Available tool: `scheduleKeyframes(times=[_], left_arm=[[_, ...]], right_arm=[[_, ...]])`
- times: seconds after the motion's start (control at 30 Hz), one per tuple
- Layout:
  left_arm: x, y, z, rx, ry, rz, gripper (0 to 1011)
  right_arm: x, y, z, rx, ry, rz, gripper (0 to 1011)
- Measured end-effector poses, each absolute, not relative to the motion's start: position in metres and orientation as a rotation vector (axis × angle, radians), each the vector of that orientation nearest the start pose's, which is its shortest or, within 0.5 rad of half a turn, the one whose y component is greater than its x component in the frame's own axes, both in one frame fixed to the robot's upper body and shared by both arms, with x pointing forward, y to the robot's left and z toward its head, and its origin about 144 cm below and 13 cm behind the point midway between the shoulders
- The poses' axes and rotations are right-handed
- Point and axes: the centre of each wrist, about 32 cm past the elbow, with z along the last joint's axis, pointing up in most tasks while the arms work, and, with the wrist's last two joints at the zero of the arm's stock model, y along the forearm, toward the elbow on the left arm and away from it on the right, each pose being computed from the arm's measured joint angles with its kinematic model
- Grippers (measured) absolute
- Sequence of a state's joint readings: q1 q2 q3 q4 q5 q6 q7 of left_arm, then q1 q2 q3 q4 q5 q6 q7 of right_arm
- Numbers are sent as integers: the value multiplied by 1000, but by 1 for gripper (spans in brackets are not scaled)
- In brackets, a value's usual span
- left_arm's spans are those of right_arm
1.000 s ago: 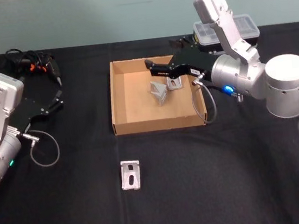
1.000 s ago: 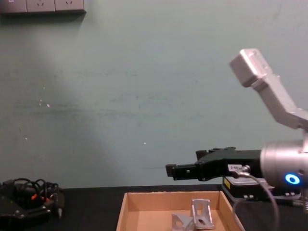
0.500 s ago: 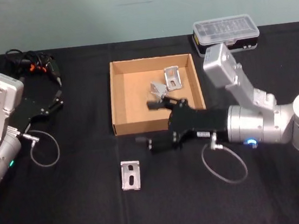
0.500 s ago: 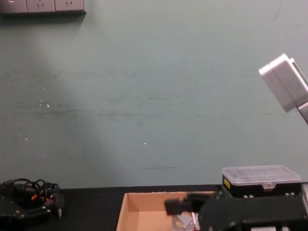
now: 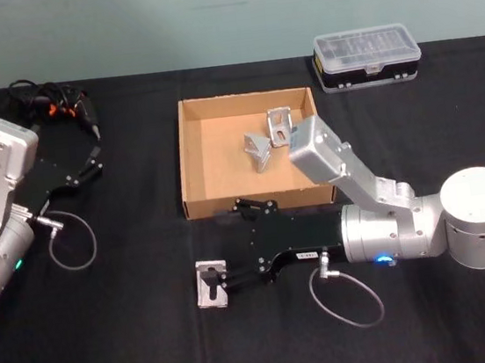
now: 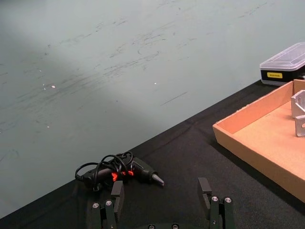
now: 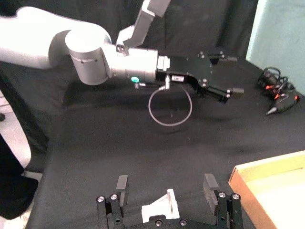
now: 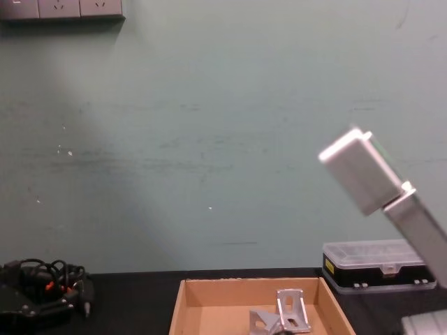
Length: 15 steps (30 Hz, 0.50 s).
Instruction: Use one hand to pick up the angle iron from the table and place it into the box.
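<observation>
Angle iron point(image 5: 211, 284) you're after is lying flat on the table point(image 5: 139, 345) toward its front edge, left of centre, just in front of the front-left corner of the box point(image 5: 185, 166). Sweeping left to right: your left gripper point(image 5: 97, 160) is parked near the table's left edge, spread wide with nothing in it. A glue gun with a cable tangle point(image 5: 51, 103) sits behind it by the back-left corner. Next up is the right gripper point(image 5: 225, 241), reaching in low from the right over the angle iron. The right wrist view shows its fingers point(image 7: 121, 185) wide apart with the piece between them, but I can't tell if anything's touching. The box sits mid-table behind that, with two more brackets point(image 5: 258, 150) inside toward its back-right corner. A clear-lidded organiser case point(image 5: 367, 55) is by the back edge, right of the box.
</observation>
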State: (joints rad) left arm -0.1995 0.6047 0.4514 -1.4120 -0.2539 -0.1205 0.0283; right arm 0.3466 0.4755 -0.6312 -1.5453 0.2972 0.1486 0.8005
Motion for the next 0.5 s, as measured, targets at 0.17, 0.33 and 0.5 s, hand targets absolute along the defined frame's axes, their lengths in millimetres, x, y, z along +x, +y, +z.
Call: scheduleKeyframes(times=[0.17, 0.33, 0.5], left_arm=[[489, 310, 1140, 304, -285, 1248, 1011], [489, 310, 1140, 304, -285, 1248, 1011], [489, 310, 1140, 304, -285, 1248, 1011]], right_arm=[[505, -188, 1184, -357, -49, -265, 1000], [506, -180, 1178, -397, -45, -277, 1000], [507, -174, 1174, -418, -34, -291, 1000]])
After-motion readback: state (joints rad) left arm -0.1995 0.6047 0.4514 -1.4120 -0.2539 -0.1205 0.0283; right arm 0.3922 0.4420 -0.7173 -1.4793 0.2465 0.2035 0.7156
